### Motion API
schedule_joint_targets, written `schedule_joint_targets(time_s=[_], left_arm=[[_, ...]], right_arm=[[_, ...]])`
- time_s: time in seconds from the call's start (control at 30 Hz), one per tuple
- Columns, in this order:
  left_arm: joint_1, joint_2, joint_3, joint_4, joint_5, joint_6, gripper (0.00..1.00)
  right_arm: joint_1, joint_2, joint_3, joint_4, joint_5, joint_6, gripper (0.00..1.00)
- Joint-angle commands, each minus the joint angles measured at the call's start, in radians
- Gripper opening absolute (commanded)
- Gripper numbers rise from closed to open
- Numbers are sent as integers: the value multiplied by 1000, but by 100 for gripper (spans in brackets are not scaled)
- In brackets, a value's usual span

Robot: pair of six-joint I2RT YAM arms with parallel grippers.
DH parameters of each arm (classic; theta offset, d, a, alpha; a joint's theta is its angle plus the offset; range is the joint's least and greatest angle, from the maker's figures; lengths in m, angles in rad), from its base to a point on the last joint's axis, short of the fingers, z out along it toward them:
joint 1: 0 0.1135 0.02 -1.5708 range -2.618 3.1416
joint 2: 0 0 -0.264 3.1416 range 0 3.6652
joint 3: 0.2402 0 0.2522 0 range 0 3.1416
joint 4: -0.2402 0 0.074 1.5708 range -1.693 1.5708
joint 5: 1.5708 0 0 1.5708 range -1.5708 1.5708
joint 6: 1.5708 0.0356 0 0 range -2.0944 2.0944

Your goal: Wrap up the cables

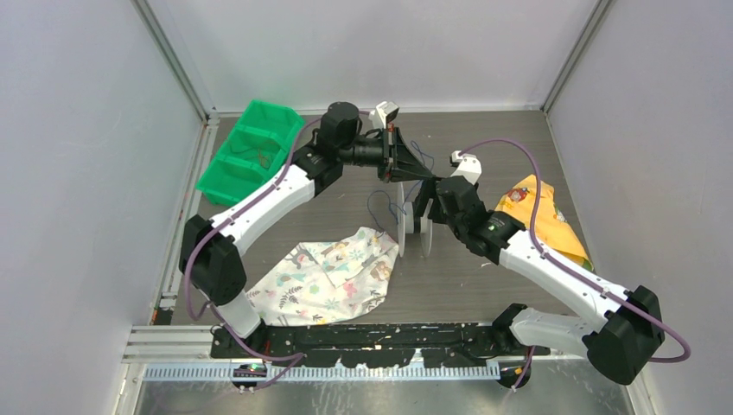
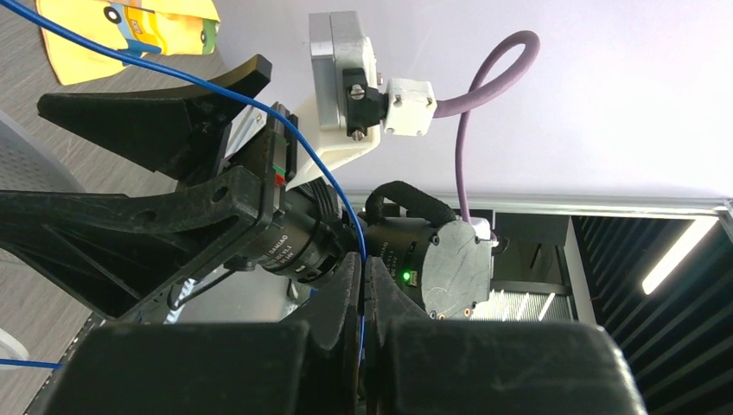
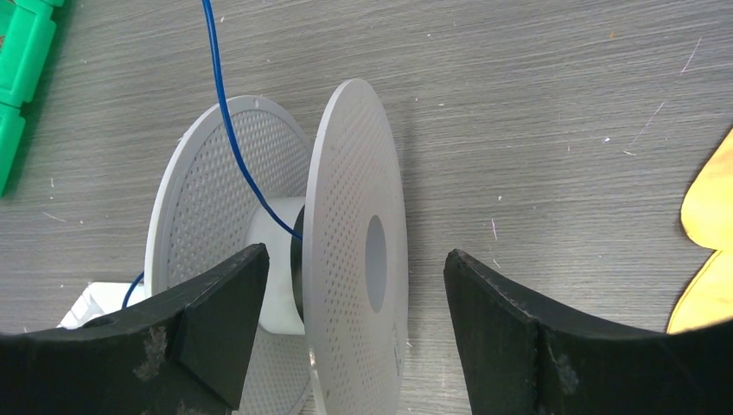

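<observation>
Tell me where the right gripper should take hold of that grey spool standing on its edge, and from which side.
Probably the upper rim of the spool, on its outer disc, coming from above. It stands upright on edge, so its flat faces suit the open right gripper, whose fingers sit either side of it. Stay out of the gap behind it, where the blue wire feeds in.

Arms angle toward each other, left gripper (image 2: 364, 270) jaws apparently pressed together, right gripper (image 3: 354, 256) jaws spread wide.
</observation>
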Motion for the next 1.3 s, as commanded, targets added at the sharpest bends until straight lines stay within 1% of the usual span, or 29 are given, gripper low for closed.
schedule_joint_targets(time_s=[0.0, 0.5, 0.77, 1.03, 1.17, 1.27], left_arm=[[-4, -59, 8, 62, 22, -36, 1], [-7, -55, 6, 152, 46, -102, 1], [-14, -27, 4, 247, 52, -159, 1], [-22, -13, 6, 281, 55, -183, 1], [-23, -16, -2, 283, 56, -183, 1], [-23, -15, -10, 289, 54, -188, 0]], right_arm=[[8, 0, 10, 46, 38, -11, 79], [8, 1, 17, 43, 55, -6, 80], [12, 7, 10, 38, 63, -11, 80], [53, 22, 11, 39, 147, -33, 76], [82, 22, 6, 42, 208, -33, 72], [87, 18, 2, 45, 215, -32, 69]])
